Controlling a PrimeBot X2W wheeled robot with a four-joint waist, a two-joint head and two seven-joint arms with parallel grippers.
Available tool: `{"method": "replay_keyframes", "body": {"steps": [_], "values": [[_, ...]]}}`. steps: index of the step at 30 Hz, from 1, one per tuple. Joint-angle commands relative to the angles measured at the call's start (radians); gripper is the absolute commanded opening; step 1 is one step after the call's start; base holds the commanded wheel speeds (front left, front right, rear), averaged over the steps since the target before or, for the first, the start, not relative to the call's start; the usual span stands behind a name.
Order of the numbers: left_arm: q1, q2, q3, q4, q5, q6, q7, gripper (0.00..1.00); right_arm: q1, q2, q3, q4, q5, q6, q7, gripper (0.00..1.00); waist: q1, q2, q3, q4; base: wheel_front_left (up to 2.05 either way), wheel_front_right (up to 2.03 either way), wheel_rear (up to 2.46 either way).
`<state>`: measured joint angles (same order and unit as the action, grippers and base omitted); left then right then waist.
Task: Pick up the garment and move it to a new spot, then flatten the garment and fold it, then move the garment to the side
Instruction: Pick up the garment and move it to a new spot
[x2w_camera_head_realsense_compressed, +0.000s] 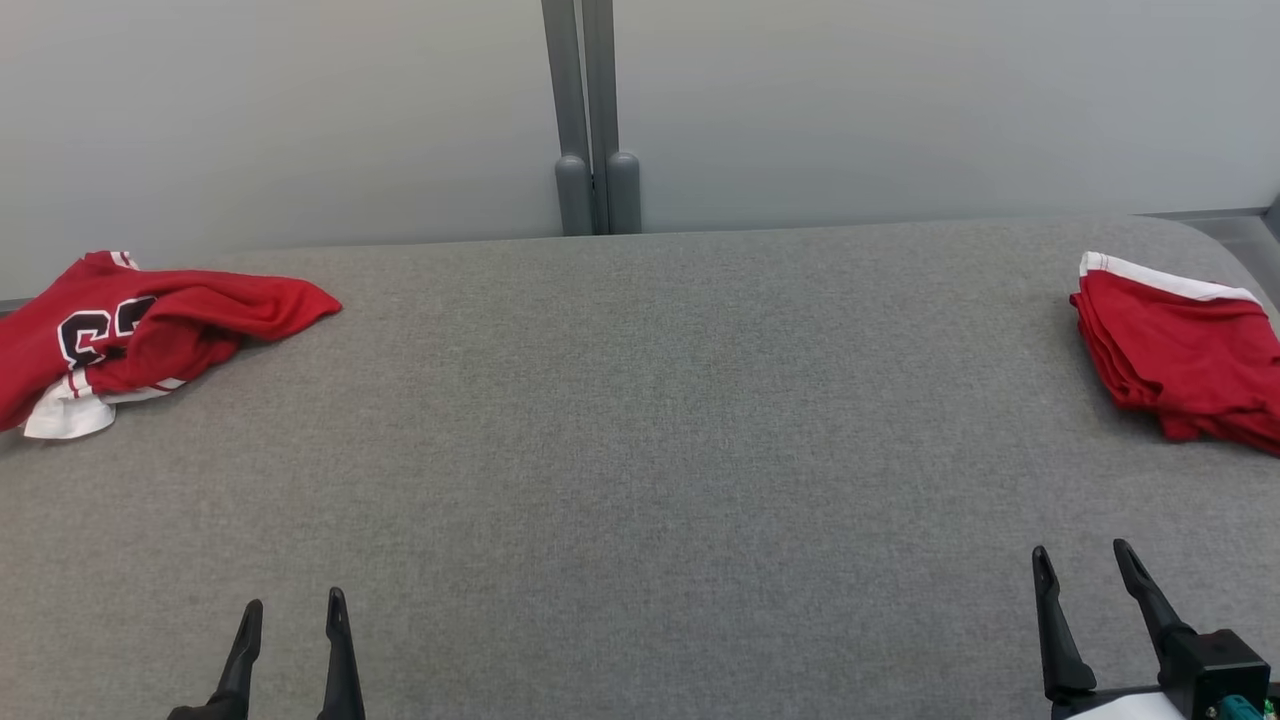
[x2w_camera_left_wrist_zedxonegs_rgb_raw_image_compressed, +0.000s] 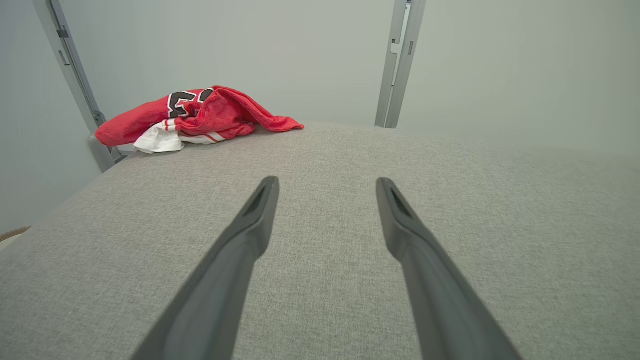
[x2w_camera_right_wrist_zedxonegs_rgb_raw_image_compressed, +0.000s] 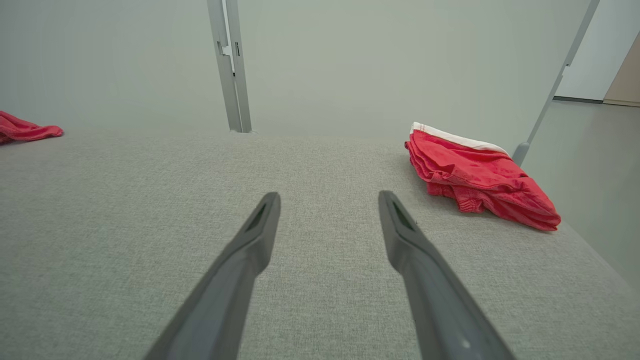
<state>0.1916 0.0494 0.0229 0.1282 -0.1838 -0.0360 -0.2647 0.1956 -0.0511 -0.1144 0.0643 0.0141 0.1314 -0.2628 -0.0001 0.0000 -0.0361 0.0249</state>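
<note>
Down close: left gripper (x2w_camera_head_realsense_compressed: 295, 598) and right gripper (x2w_camera_head_realsense_compressed: 1081, 547), fingers wide apart, holding nothing. Ahead, lots of bare grey pad (x2w_camera_head_realsense_compressed: 640, 450). Far left edge: crumpled jersey (x2w_camera_head_realsense_compressed: 180, 315), cut off. Far right edge: folded clothes (x2w_camera_head_realsense_compressed: 1180, 350), also cut off.

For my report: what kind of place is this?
Probably a lab workspace for folding clothes: a grey fabric-covered table, plain partition panels, a crumpled red jersey and a folded red garment.

Red jersey (x2w_camera_head_realsense_compressed: 200, 305) with black, white-edged numerals and white trim; red folded garment (x2w_camera_head_realsense_compressed: 1180, 350), white-banded; grey worktop (x2w_camera_head_realsense_compressed: 640, 450).
</note>
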Motion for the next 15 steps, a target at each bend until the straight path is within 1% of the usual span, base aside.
{"method": "replay_keyframes", "body": {"steps": [1,5,8,12,15], "values": [[-0.007,0.003,-0.002,-0.005,-0.003,-0.001,0.001,1.00,-0.005,0.000,0.006,0.000,0.008,-0.001,-0.003,1.00,0.0001,0.0000,0.003,-0.002,0.00,0.00,0.00],[-0.017,0.003,-0.009,-0.004,0.001,-0.005,0.001,1.00,-0.012,0.000,0.016,-0.009,0.010,-0.001,-0.003,1.00,0.0001,0.0000,0.010,0.010,0.00,0.00,0.00],[-0.030,0.003,-0.012,0.000,0.000,-0.003,0.001,1.00,-0.009,-0.001,0.020,-0.018,0.015,-0.002,-0.003,1.00,0.0001,0.0000,0.010,0.047,0.00,0.00,0.00],[-0.037,0.003,-0.017,0.001,-0.011,0.008,0.001,1.00,-0.004,0.000,0.039,-0.023,0.025,-0.001,-0.003,1.00,0.0001,0.0000,0.003,0.144,0.00,0.00,0.00],[-0.023,0.003,-0.025,0.003,-0.017,0.016,0.001,1.00,-0.001,0.000,0.055,-0.024,0.034,-0.001,-0.003,1.00,0.0001,0.0000,-0.007,0.248,0.00,0.00,0.00]]}}
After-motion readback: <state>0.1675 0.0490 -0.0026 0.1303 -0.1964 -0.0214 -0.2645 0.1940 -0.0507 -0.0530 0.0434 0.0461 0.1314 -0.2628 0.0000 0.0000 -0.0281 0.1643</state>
